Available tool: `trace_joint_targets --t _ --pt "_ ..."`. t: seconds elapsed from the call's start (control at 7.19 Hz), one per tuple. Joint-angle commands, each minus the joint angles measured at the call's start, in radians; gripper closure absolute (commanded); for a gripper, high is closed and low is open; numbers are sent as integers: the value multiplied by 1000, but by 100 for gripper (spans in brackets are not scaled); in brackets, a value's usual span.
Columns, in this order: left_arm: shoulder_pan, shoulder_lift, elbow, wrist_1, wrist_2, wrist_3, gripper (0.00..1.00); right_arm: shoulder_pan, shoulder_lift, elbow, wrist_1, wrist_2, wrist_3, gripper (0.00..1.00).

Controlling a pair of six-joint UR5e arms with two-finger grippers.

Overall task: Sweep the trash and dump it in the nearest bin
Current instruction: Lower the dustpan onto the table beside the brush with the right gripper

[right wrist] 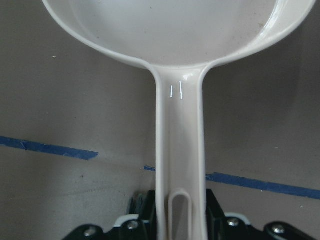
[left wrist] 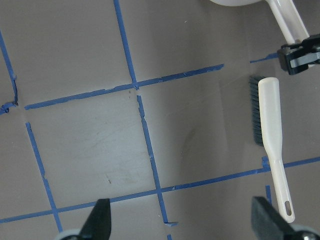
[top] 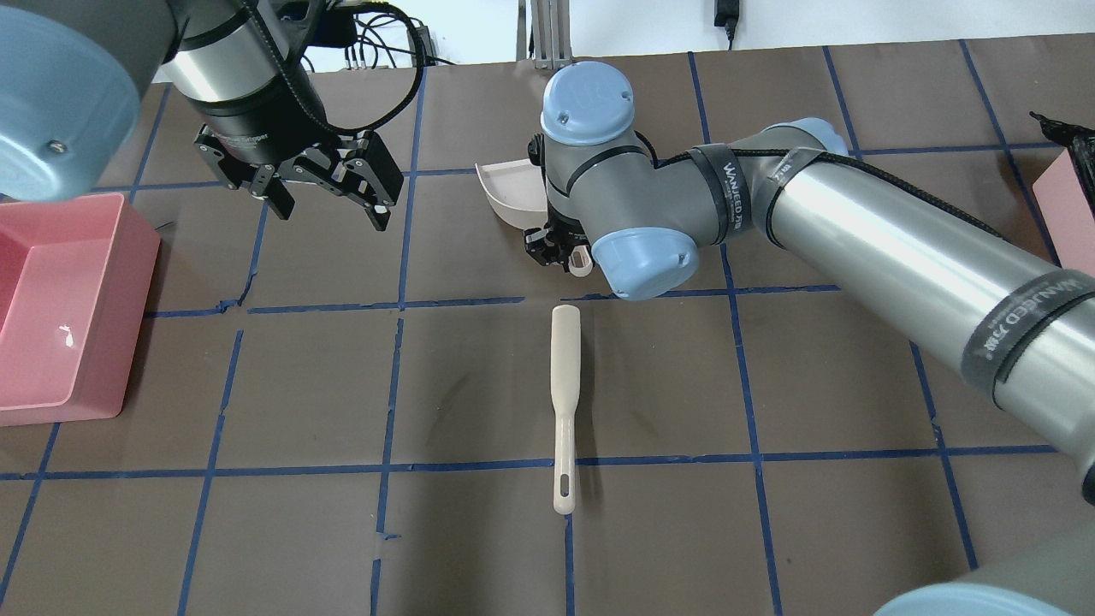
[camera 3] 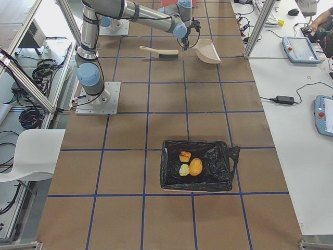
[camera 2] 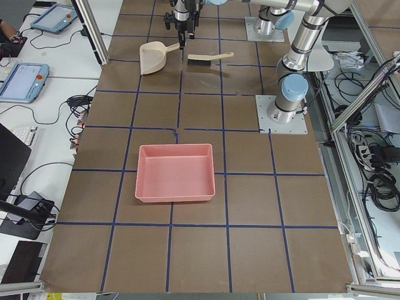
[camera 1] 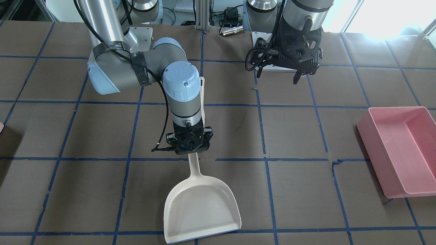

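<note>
You have the left gripper (top: 329, 210) spread and empty left of the brush (top: 565, 385), the right gripper (camera 1: 190, 152) clenched on the dustpan (camera 1: 201, 207) by its handle tip just beyond the brush, where it may twist loose before reaching the bin (top: 1069, 201), far right of the brush.

Cream dustpan (camera 1: 201, 211), cream brush (top: 565, 376) flat, apart

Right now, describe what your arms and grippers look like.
The right arm and left arm are silver tubes with grey joints and pale blue caps. A black cable runs along the right arm under black straps printed WANJEED. The left gripper and right gripper are black.
</note>
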Motion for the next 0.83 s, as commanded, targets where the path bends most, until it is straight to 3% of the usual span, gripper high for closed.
trace_joint_targets --t 0.0,0.42,0.56,0.7 --pt "1 1 0 18 -1 14 0 3 6 1 -10 4 9 82" --pt "3 1 0 48 -1 0 0 1 14 1 -10 -1 11 34" --pt "3 1 0 48 -1 -6 0 -3 14 0 -10 -7 10 22" --pt "9 1 -2 72 1 -8 0 -16 10 -2 -10 -11 -4 17"
